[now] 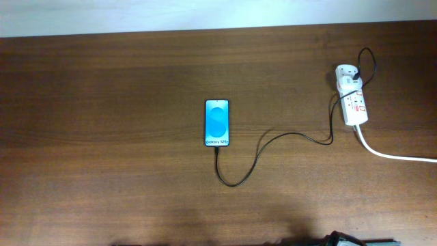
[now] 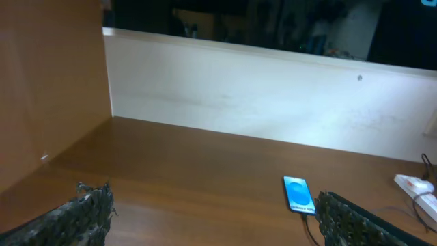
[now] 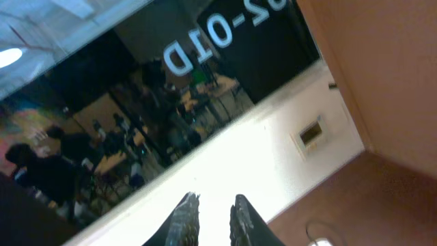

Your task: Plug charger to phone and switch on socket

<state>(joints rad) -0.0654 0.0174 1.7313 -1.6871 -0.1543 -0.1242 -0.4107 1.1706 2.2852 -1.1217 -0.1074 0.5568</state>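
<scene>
The table (image 1: 102,137) is dark brown with fine horizontal wood grain. The phone (image 1: 216,123) has a black edge, a bright blue screen, a darker blue circle and white text at its 6 o'clock end. The charger (image 1: 273,140) is black. At 2 o'clock from the phone, the socket (image 1: 354,102) is white with small red markings; its adapter (image 1: 345,75) and cord (image 1: 389,154) are white. The wall (image 2: 273,96) is cream. The left gripper (image 2: 213,225) is mottled black and grey, and the right gripper (image 3: 213,220) is dark grey.
</scene>
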